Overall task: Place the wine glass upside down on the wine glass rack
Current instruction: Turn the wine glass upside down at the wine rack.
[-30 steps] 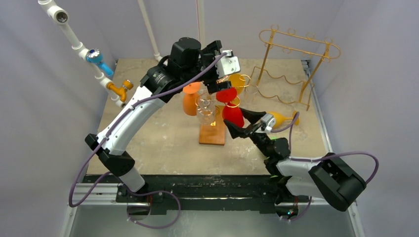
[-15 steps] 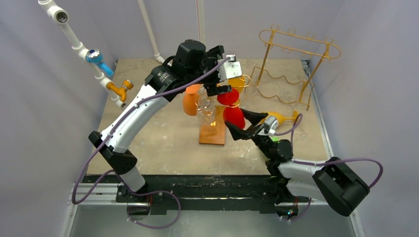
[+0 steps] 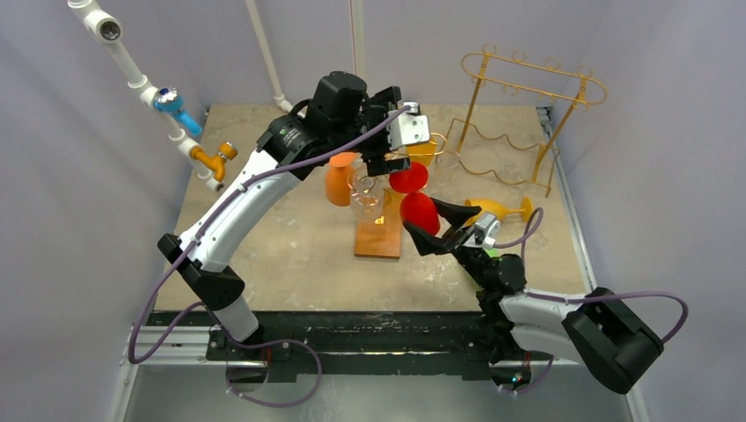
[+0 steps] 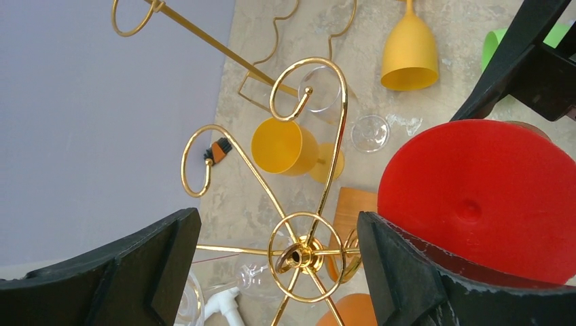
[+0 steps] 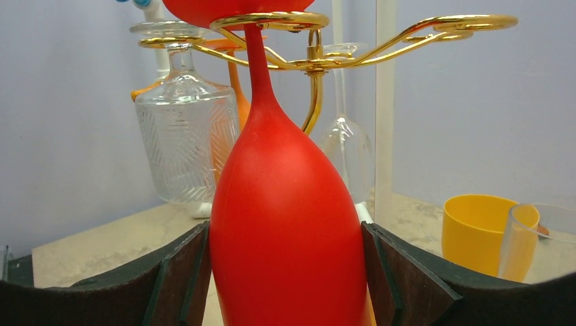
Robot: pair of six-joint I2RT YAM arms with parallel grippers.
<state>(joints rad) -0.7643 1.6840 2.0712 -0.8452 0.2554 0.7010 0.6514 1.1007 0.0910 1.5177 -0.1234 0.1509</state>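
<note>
A red wine glass (image 5: 289, 224) hangs upside down, its stem through a ring of the gold wine glass rack (image 5: 319, 62) and its round foot (image 4: 475, 197) above the ring. My right gripper (image 5: 285, 272) is shut on the bowl, one finger against each side. From above, the bowl (image 3: 420, 211) sits between those fingers, just right of the rack's wooden base (image 3: 378, 236). My left gripper (image 4: 278, 265) hovers open above the rack's hub (image 4: 299, 256) with nothing between its fingers. Its right finger is beside the red foot.
An orange glass (image 3: 339, 185) and clear glasses (image 3: 365, 198) crowd the rack, and a clear glass hangs upside down behind. A yellow cup (image 3: 422, 149) stands close by, and a yellow glass (image 3: 497, 209) lies on its side. A gold bottle rack (image 3: 528, 114) stands back right, white piping (image 3: 171, 105) at left.
The red glass and my right gripper have shifted slightly toward the lower right, with the right elbow swinging right. My left gripper has moved a little lower over the rack.
</note>
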